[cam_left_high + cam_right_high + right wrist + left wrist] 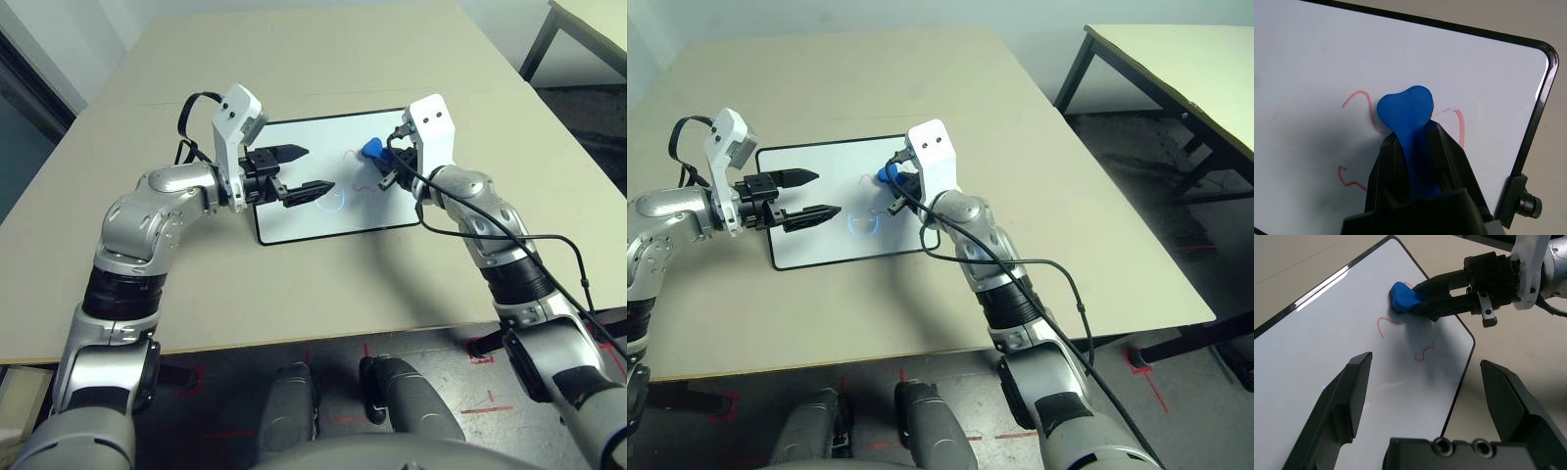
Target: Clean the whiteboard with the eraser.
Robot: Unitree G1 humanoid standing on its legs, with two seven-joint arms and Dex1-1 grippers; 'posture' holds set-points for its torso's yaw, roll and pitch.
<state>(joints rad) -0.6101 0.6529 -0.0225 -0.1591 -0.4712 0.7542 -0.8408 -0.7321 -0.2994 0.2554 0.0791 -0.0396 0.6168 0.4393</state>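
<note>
The whiteboard [304,220] lies flat in the middle of the tan table, black-framed, with red scribbles [1359,98] near its far right corner and a faint light-blue ring [862,223] nearer its front edge. The bright-blue eraser [373,150] rests on the board among the red marks, with my right gripper [1411,137] shut on it. The eraser's rounded end [1405,110] sticks out past the fingertips. My left gripper [319,167] hovers open over the board's middle, to the left of the eraser, with nothing between its fingers [1347,391].
A small black knob [1528,203] juts from the board's right side. A second table [1176,59] with dark legs stands off to the right across a gap of floor. Bare tabletop surrounds the board up to the table's front edge [294,343].
</note>
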